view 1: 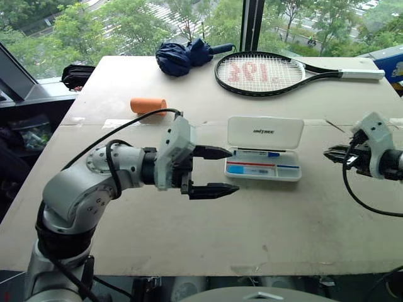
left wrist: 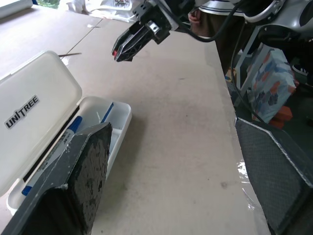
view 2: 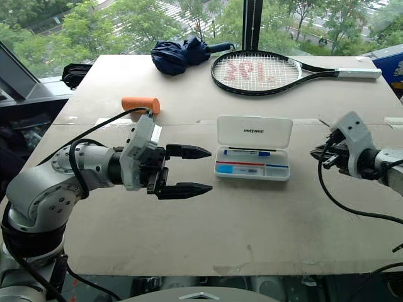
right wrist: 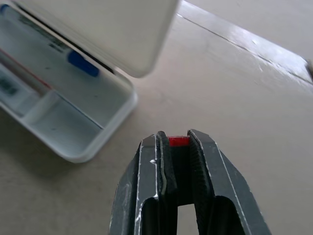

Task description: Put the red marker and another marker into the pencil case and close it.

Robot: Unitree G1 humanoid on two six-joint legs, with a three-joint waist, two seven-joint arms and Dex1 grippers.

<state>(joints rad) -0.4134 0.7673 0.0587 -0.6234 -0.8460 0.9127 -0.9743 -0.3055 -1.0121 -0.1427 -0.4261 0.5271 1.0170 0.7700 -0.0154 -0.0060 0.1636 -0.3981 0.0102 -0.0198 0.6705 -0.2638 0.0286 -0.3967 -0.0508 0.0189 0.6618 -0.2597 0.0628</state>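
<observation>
Right jaws (right wrist: pixel 178 144): you have them closed on the red marker (right wrist: pixel 179 141); its red end shows pinched between the two black fingers, right at the tips.
Red marker: held off the counter (view 1: pixel 189 239), well apart from the pencil case (view 1: pixel 263 165), out to the right side of it.
Left jaws (view 1: pixel 219 170): yours stand wide open with nothing between them, pointing toward the pencil case from its left.
Left fingers (view 1: pixel 213 151): one sits above the other, the upper one level with the left end of the case's hinge, close to it but not touching.
Pencil case: it lies open on the counter between the two sets of jaws, nearer the left ones; the lid (view 1: pixel 265 133) stands tilted back on its far side with dark lettering on it.
Inside the case: you can see a blue marker (view 1: pixel 257 153) lying along the back of the tray, beside the hinge, and a thin red and blue strip across the front part.
Seen from the right jaws: the case's corner and raised lid lie ahead of the tips, apart from them, with bare counter between.
Farther from the jaws: an orange roll (view 1: pixel 148 104), a folded dark blue umbrella (view 1: pixel 184 56) and a racket (view 1: pixel 261 73) sit beyond the case, toward the window edge of the counter.
</observation>
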